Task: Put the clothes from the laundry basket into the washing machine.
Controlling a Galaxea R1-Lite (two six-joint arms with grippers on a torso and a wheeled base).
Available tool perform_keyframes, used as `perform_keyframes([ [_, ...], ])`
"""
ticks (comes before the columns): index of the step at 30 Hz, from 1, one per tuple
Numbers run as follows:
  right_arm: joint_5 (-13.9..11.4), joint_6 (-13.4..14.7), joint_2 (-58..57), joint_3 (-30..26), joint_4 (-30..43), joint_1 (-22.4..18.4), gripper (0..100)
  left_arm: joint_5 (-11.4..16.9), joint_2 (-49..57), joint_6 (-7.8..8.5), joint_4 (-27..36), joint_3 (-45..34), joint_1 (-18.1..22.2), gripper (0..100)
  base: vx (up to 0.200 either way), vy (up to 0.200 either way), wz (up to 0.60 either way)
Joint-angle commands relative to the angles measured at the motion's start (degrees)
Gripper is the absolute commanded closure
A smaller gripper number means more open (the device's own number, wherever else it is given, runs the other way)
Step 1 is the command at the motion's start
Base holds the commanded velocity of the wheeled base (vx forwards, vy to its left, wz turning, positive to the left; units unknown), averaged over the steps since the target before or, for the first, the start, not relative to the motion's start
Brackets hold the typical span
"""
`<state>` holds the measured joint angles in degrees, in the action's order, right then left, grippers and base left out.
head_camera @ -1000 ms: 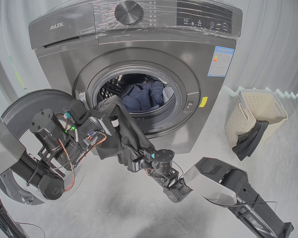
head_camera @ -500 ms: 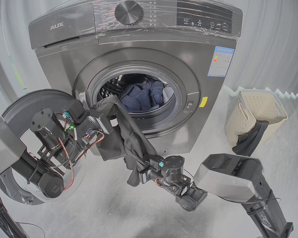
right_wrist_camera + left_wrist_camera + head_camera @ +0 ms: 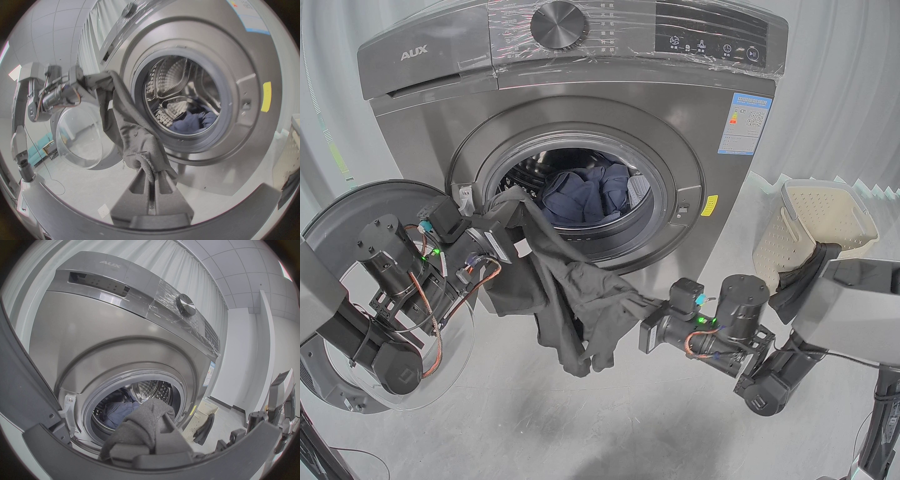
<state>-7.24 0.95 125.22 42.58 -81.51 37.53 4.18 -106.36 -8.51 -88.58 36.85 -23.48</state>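
Your left end effector (image 3: 505,220) and right end effector (image 3: 152,181) both gripped a grey garment (image 3: 569,287) outside the washing machine (image 3: 675,112), blue clothes (image 3: 584,194) were inside, and one dark piece (image 3: 803,284) hung on the laundry basket (image 3: 831,187).

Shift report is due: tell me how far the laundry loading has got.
Done: blue clothes lie in the open drum. In hand: a dark grey garment stretched between the left hand and right hand, not yet inside. Left: a black garment hanging over the laundry basket rim.
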Motion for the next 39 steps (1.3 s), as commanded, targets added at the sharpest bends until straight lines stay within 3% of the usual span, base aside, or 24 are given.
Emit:
perform_keyframes([
  [1, -0.23, -0.07, -5.69, -1.71, -0.67, -3.17, 100, 0.04, 1.6, -0.02, -0.02, -0.38, 0.19, 100, 0.0, 0.0, 0.0],
  [6, -0.14, 0.28, -8.77, -0.39, -0.85, -8.36, 100, 0.3, 3.18, -0.02, -0.02, -1.78, 0.19, 100, 0.0, 0.0, 0.0],
  [12, 0.83, 1.77, -12.11, -0.13, -3.04, -10.2, 100, 1.0, 5.64, 0.16, -0.1, -5.04, 0.01, 100, 0.0, 0.0, 0.0],
  [16, 3.02, 4.41, -14.39, 2.07, -4.71, -10.99, 100, 3.03, 8.36, 0.16, -0.02, -7.32, 0.1, 100, 0.0, 0.0, 0.0],
  [20, 2.23, 4.41, -16.33, 1.98, -6.12, -12.22, 100, 3.29, 9.24, 0.34, -0.1, -7.94, 0.19, 100, 0.0, 0.0, 0.0],
  [28, -2.08, 4.32, -21.95, -3.56, -6.56, -12.75, 100, 3.2, 12.58, 0.42, -0.02, -8.02, -0.25, 100, 0.0, 0.0, 0.0],
  [39, -1.81, 3.8, -25.91, -5.76, -5.68, -12.75, 100, 4.52, 16.98, 0.6, 0.51, -8.73, -0.43, 100, 0.0, 0.0, 0.0],
])
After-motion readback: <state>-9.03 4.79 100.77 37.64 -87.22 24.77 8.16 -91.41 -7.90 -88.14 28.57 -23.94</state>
